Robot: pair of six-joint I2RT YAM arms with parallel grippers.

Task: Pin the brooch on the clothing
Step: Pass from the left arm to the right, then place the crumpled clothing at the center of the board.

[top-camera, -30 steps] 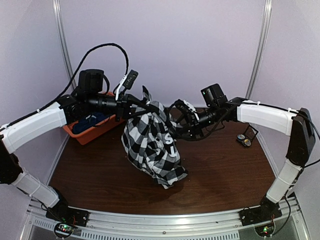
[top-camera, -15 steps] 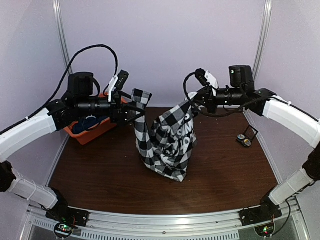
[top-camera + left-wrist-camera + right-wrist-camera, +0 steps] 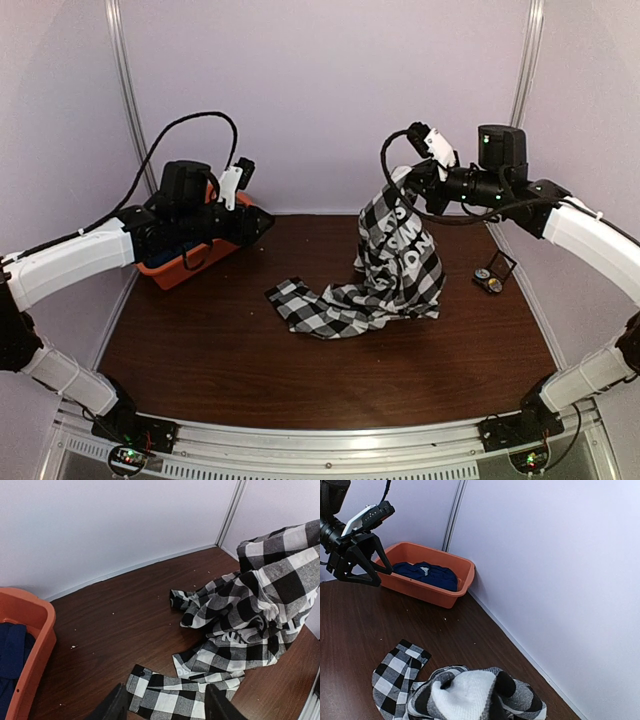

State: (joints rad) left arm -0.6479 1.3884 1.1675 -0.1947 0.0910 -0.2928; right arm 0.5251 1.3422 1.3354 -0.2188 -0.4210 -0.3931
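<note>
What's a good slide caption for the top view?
The shirt hangs from the right gripper; the open left gripper is empty by the bin.

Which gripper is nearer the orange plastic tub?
Left: left gripper hovers beside the tub; right gripper is far off, jaws shut on the black-and-white checked shirt.

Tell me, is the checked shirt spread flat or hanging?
Hanging: the right gripper holds the checked shirt up by its top; its lower part and one sleeve rest on the table.

white lettering on checked shirt [image 3: 400, 262], illegible
</note>
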